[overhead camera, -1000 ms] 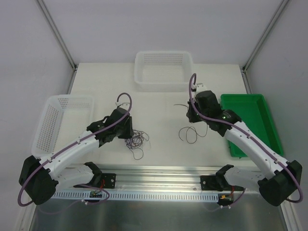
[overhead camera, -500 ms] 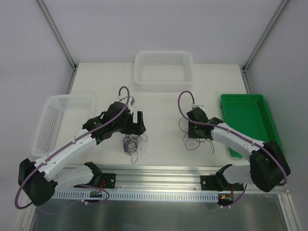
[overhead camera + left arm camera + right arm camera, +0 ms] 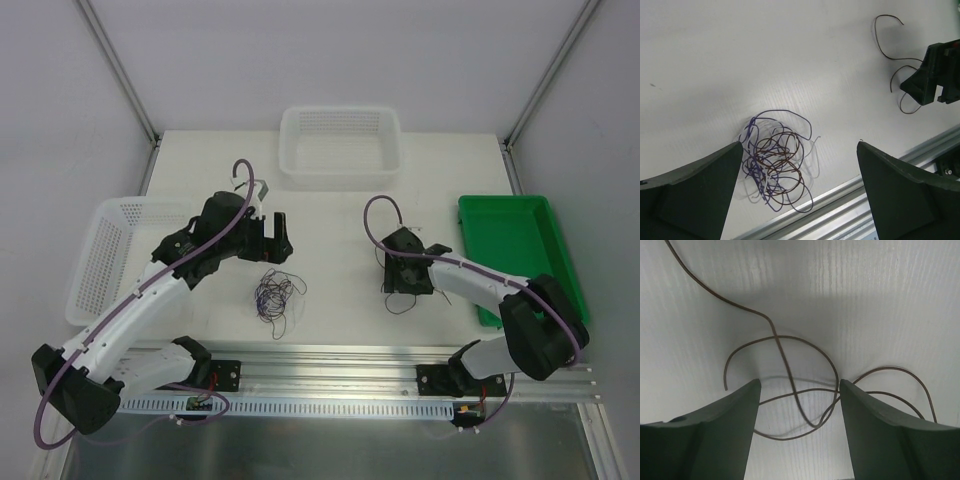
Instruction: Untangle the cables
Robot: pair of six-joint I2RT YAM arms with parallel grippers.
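Note:
The cables lie in two lots on the white table. A small tangle (image 3: 272,295) of purple, brown and white cables rests loose near the front rail; in the left wrist view the tangle (image 3: 775,170) lies below and left of centre. My left gripper (image 3: 282,240) hovers behind it, wide open and empty (image 3: 799,145). A single brown cable (image 3: 400,303) curls under my right gripper (image 3: 408,283). In the right wrist view the brown cable (image 3: 776,337) loops on the table between the open jaws of my right gripper (image 3: 800,382), which grips nothing.
A white mesh basket (image 3: 340,178) stands at the back centre and another (image 3: 110,215) at the left. A green tray (image 3: 545,215) sits at the right. An aluminium rail (image 3: 330,355) runs along the table's front edge.
Both grippers have opened. The left one let the tangle drop and rose. The right one came nearer, sank over the brown cable and released it.

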